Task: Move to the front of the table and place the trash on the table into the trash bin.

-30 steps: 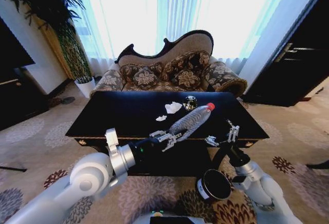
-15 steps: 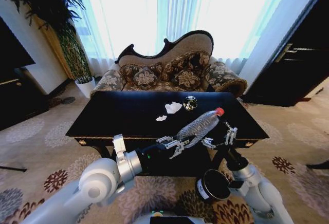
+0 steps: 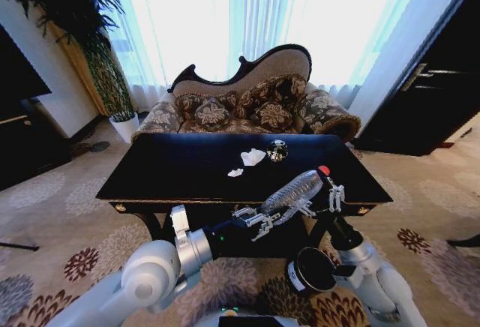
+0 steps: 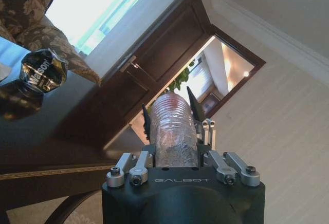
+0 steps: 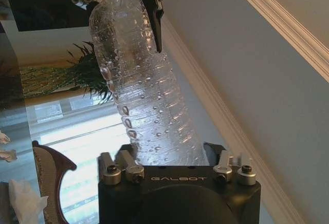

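Clearly the left gripper (image 3: 264, 220) has its dark fingers pressed against the base end of the clear ribbed plastic bottle with a red cap (image 3: 296, 190); in the left wrist view the left gripper (image 4: 170, 115) shows two black fingertips (image 4: 192, 102) pinching either side of the bottle (image 4: 174, 131), whose body runs straight out from the palm. The right gripper (image 3: 321, 199) stands just beside the bottle's capped end, at the front right part of the table, its silver links raised; in the right wrist view the bottle (image 5: 141, 90) rises straight out of the right gripper's black housing, and I cannot tell whether the right fingers are spread or closed on it. That same view shows the left gripper's dark fingertips (image 5: 152, 8) clamped on the far end of the bottle. The bottle is held off the surface, tilted, over the front edge of the glossy black rectangular table with gold trim (image 3: 172, 169). Farther back on the tabletop lie two crumpled white paper wads (image 3: 248, 160) close together, with a small dark shiny can (image 3: 277, 150) just beside them. On the patterned carpet below the right arm stands the small round black trash bin with a white label (image 3: 311, 270)
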Tool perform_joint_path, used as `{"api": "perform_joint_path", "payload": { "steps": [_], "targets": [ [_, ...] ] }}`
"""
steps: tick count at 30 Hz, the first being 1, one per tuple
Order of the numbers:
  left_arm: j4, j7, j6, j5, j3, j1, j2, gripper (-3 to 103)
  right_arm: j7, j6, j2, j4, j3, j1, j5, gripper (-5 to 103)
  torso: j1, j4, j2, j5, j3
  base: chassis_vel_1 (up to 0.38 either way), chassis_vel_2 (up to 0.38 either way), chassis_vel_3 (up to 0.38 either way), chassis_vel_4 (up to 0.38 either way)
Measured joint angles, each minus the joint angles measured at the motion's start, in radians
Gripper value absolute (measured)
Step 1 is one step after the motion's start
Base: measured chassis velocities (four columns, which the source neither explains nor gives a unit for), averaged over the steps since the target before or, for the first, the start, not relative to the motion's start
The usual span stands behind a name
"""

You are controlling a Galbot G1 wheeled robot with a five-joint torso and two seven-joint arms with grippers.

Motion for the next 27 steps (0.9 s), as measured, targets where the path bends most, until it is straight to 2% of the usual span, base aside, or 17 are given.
{"api": "perform_joint_path", "payload": {
  "steps": [2,4,5,7,8,11,14,15,17,18,20,21,23,26,27],
  "targets": [
    [0.0,0.0,0.001,0.001,-0.003,0.007,0.0,37,0.001,0.0,0.001,0.0,-0.001,0.0,-0.001,71,0.0,0.0,0.0,0.0,0.0,0.0,0.0,0.0,0.0],
    [-0.001,0.001,0.004,0.004,-0.014,0.023,0.002,37,0.001,0.0,0.002,0.0,-0.003,0.0,-0.002,60,0.0,0.0001,0.0,0.0,0.0,0.0,0.0,0.0,0.0],
    [-0.001,0.001,0.004,0.004,-0.014,0.023,0.002,37,0.001,0.0,0.002,0.0,-0.003,0.0,-0.002,60,0.0,0.0001,0.0,0.0,0.0,0.0,0.0,0.0,0.0],
    [-0.001,0.004,0.01,0.009,-0.024,0.026,0.005,37,0.001,0.0,0.004,-0.001,-0.004,-0.001,-0.002,51,0.0,0.0001,0.0,-0.0001,0.0,0.0,0.0,0.0,0.0],
    [-0.001,0.004,0.01,0.009,-0.024,0.026,0.005,37,0.001,0.0,0.004,-0.001,-0.004,-0.001,-0.002,51,0.0,0.0001,0.0,-0.0001,0.0,0.0,0.0,0.0,0.0],
    [-0.001,0.005,0.018,0.017,-0.031,0.029,0.011,37,0.002,0.0,0.006,-0.002,-0.005,-0.002,-0.002,42,0.0,0.0,0.0,0.0,0.0,0.0,0.0,0.0,0.0],
    [-0.002,0.006,0.022,0.021,-0.032,0.031,0.014,37,0.002,0.001,0.006,-0.002,-0.005,-0.002,-0.002,40,0.0,0.0,0.0,0.0,0.0,0.0,0.0,0.0,0.0],
    [-0.001,0.018,0.034,0.042,-0.035,0.034,0.02,34,0.002,0.001,0.006,-0.003,-0.005,-0.002,-0.002,40,0.0,0.0001,0.0,-0.0001,0.0,0.0,0.0,0.0,0.0],
    [0.001,0.064,0.052,0.106,-0.038,0.034,0.035,44,0.004,0.001,0.007,-0.006,-0.004,-0.002,-0.002,39,0.0,0.0,0.0,0.0,0.0,0.0,0.0,0.0,0.0],
    [0.001,0.064,0.052,0.106,-0.038,0.034,0.035,44,0.004,0.001,0.007,-0.006,-0.004,-0.002,-0.002,39,0.0,0.0,0.0,0.0,0.0,0.0,0.0,0.0,0.0],
    [0.002,0.1,0.074,0.145,-0.042,0.027,0.045,55,0.005,0.0,0.009,-0.011,-0.001,-0.002,-0.001,36,0.0,0.0001,0.0,0.0,0.0,0.0,0.0,0.0,0.0],
    [0.002,0.104,0.077,0.145,-0.044,0.025,0.046,61,0.006,0.0,0.011,-0.012,-0.001,-0.003,-0.001,33,0.0,0.0,0.0,-0.0001,0.0,0.0,0.0,0.0,0.0],
    [0.002,0.105,0.08,0.145,-0.046,0.025,0.047,61,0.006,0.0,0.012,-0.014,-0.001,-0.003,-0.001,33,0.0,0.0,0.0,0.0,0.0,0.0,0.0,0.0,0.0],
    [0.002,0.115,0.084,0.146,-0.06,0.034,0.054,77,0.007,0.0,0.014,-0.021,0.001,-0.003,0.0,28,0.0,0.0,0.0,-0.0001,0.0,0.0,0.0,0.0,0.0],
    [0.002,0.115,0.084,0.146,-0.06,0.034,0.054,77,0.007,0.0,0.014,-0.021,0.001,-0.003,0.0,28,0.0,0.0,0.0,-0.0001,0.0,0.0,0.0,0.0,0.0]
  ]
}}
